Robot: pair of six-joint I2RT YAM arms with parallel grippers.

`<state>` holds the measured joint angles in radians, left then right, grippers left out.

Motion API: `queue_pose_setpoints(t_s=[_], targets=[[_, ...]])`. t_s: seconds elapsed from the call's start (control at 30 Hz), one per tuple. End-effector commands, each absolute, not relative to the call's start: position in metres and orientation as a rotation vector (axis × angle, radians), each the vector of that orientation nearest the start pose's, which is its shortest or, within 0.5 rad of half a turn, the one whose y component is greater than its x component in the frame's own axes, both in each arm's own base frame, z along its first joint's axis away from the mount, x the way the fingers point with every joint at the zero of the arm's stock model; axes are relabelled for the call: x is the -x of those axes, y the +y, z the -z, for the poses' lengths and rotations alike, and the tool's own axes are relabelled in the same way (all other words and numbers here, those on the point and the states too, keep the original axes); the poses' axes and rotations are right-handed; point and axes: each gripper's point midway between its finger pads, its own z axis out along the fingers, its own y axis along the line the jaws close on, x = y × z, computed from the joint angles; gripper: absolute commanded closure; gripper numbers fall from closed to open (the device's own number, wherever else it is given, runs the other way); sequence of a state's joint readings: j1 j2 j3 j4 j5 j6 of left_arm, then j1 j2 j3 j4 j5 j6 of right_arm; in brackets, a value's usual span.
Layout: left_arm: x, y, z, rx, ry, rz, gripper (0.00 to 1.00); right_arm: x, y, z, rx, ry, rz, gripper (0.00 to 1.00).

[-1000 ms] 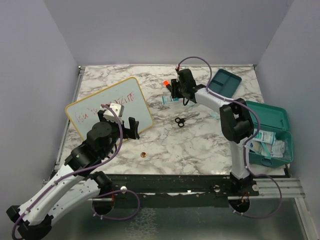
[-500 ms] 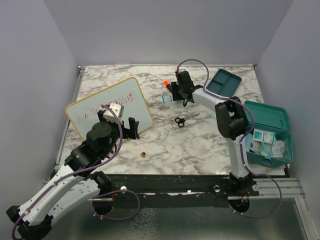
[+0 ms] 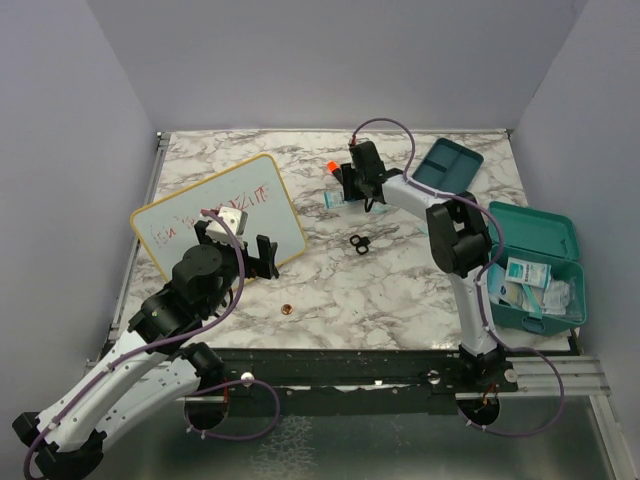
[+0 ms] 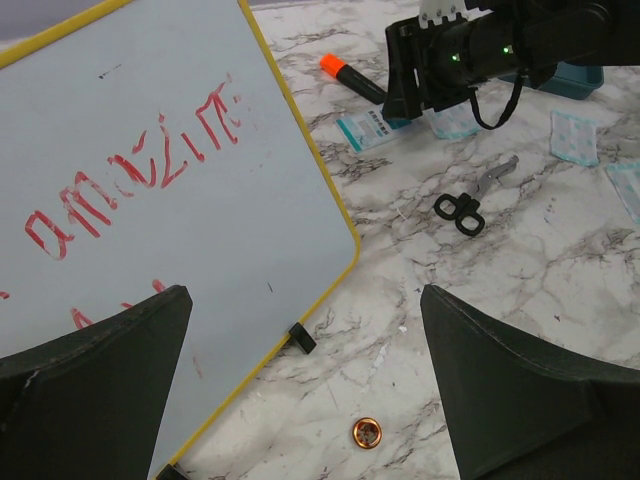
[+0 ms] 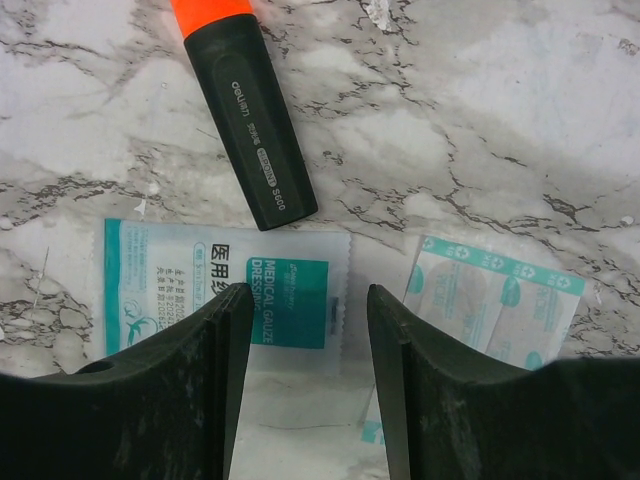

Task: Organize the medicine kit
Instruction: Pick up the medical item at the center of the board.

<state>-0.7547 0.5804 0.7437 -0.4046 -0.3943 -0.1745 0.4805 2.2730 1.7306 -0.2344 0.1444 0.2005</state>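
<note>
Top external shows the left claw gaping wide and holding nothing at 9 o'clock of the worktop, while the right claw, half open at 12 o'clock over a flat gauze packet, may skid off it (or snag the highlighter just beside), well apart from the medicine kit at 3 o'clock.

Print on marker, packet and board.
On black highlighter: "deli", "S600". On teal gauze packet: "医用", "MEDICAL GAUZE DRESSING". On whiteboard: red handwriting, not legible.
</note>
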Motion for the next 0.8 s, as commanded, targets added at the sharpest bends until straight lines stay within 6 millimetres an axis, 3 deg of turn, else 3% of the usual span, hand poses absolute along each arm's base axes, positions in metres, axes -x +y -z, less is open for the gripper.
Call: queue_pose_setpoints(t_s=[0.0, 0.23, 0.77], targets=[[-0.227, -0.128, -0.261, -0.242, 1.774, 0.305, 0.01, -0.517, 0.253, -0.018, 0.276, 2.377, -0.172, 0.45], [-0.226, -0.127, -0.263, -0.236, 1.769, 0.300, 0.01, -0.507, 0.252, -0.003, 0.279, 2.423, -0.181, 0.48], [-0.226, -0.123, -0.264, -0.223, 1.760, 0.292, 0.01, -0.468, 0.254, 0.022, 0.336, 2.511, -0.235, 0.65]])
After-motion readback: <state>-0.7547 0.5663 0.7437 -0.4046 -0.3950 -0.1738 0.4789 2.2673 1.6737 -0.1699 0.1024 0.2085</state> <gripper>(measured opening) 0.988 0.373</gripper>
